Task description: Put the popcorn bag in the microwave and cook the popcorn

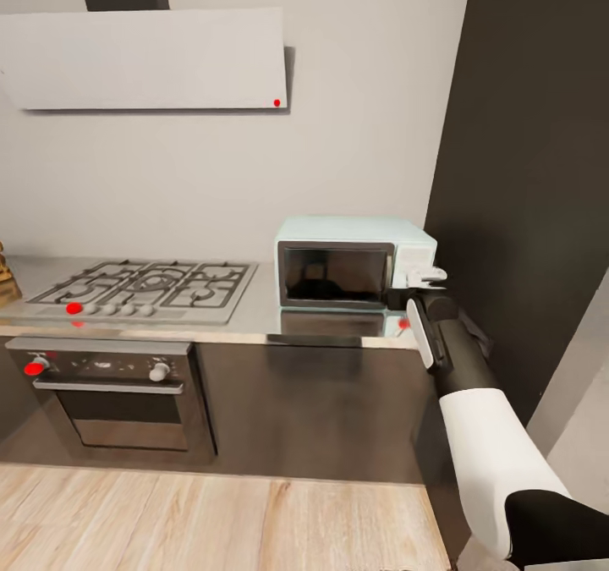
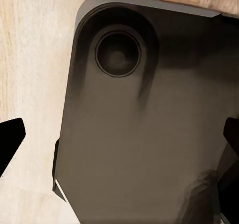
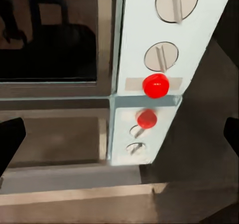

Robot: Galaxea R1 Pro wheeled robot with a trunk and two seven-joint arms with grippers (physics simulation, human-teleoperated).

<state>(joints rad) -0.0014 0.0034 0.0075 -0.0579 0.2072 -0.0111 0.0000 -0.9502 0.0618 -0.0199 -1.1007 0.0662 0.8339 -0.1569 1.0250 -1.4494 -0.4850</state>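
The pale mint-blue microwave [image 1: 355, 262] stands on the grey countertop [image 1: 254, 317] with its dark glass door shut. A dim shape shows behind the glass; I cannot tell whether it is the popcorn bag. My right gripper [image 1: 425, 277] is right in front of the white control panel [image 3: 164, 40], open, with its black fingertips [image 3: 10, 139] spread wide. The panel carries two knobs [image 3: 161, 56] and a red button [image 3: 156, 85], which mirror in the worktop. My left gripper [image 2: 119, 139] hangs open over the robot's dark base [image 2: 144, 124].
A gas hob [image 1: 144, 288] lies left of the microwave, over a built-in oven [image 1: 118, 393]. A range hood [image 1: 144, 59] hangs on the wall. A tall dark cabinet [image 1: 524, 173] stands close at the right. Wooden floor [image 1: 211, 516] lies in front.
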